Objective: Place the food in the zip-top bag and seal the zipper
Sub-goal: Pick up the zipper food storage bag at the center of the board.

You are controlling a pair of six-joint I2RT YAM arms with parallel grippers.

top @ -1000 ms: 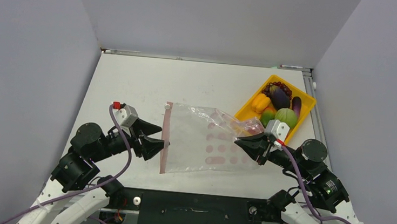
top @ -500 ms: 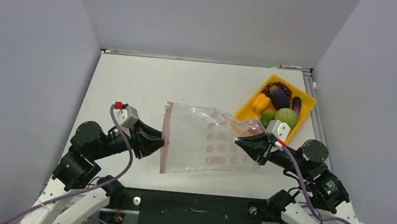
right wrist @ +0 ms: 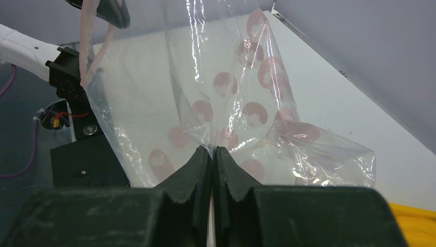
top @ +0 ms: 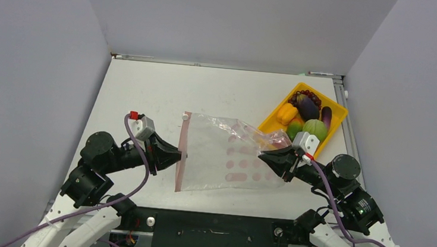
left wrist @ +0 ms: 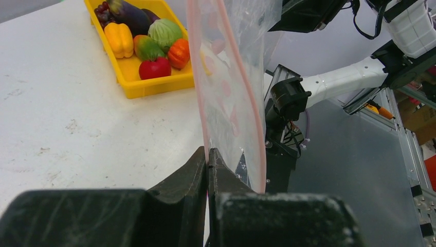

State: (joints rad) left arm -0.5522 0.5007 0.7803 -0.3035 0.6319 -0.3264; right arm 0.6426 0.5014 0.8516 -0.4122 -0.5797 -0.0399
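The left hand [top: 182,155] has eased right and pressed shut on the zipper [top: 183,141]. Above the surface [top: 147,93] the zip-top bag [top: 225,154] hangs stretched between both hands, the right hand [top: 263,155] pinching its right-end film. The food [top: 306,116] sits in the yellow tray [top: 341,114], far right (none bagged yet). Best lift one lip only, gently, so the mouth gapes.
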